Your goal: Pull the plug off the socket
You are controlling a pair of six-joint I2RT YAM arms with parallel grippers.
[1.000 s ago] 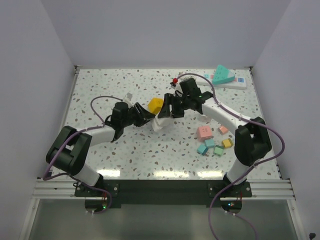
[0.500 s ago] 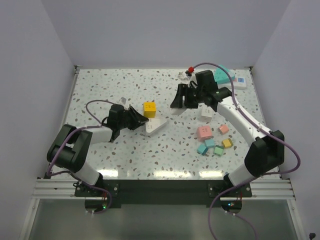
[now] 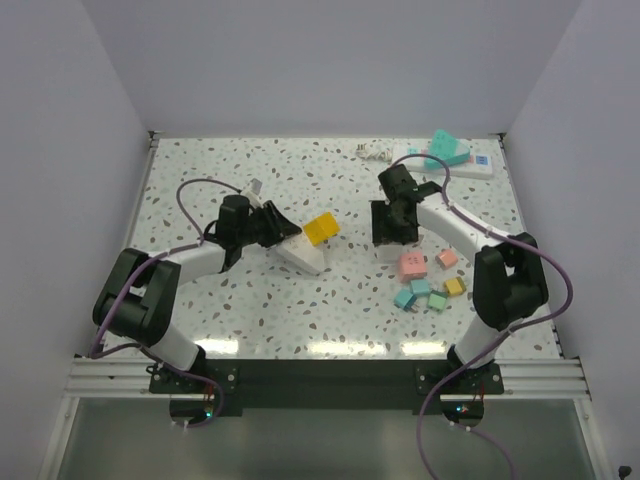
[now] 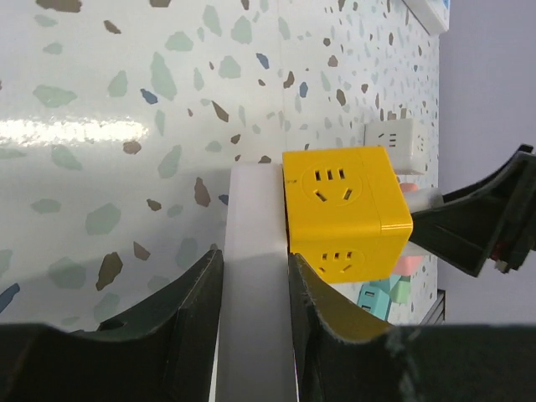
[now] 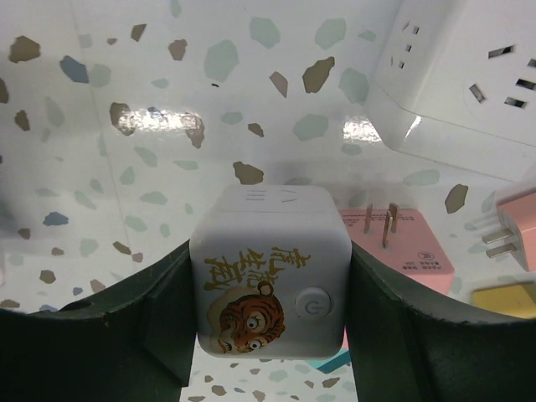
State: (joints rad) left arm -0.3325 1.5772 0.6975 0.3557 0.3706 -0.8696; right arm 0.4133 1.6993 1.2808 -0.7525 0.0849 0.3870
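The socket, a white power strip (image 3: 468,166), lies at the back right with a teal wedge-shaped plug (image 3: 444,150) on it. Neither gripper is near it. My left gripper (image 3: 280,235) is shut on the white triangular piece (image 3: 300,258), seen between its jaws in the left wrist view (image 4: 255,285). A yellow socket cube (image 4: 343,222) sits against that piece, also in the top view (image 3: 322,228). My right gripper (image 3: 390,238) is shut on a white cube with a tiger picture (image 5: 270,289), low over the table.
A pink plug block (image 3: 410,265) (image 5: 402,243) lies right beside the tiger cube. Several small teal, green, yellow and orange blocks (image 3: 430,292) lie nearby. A white piece with socket holes (image 5: 469,75) is close. A small plug (image 3: 372,152) lies at the back.
My right gripper moved to the right and down, closed on the tiger cube. My left gripper took hold of the white triangular piece, and the yellow cube now rests against it.
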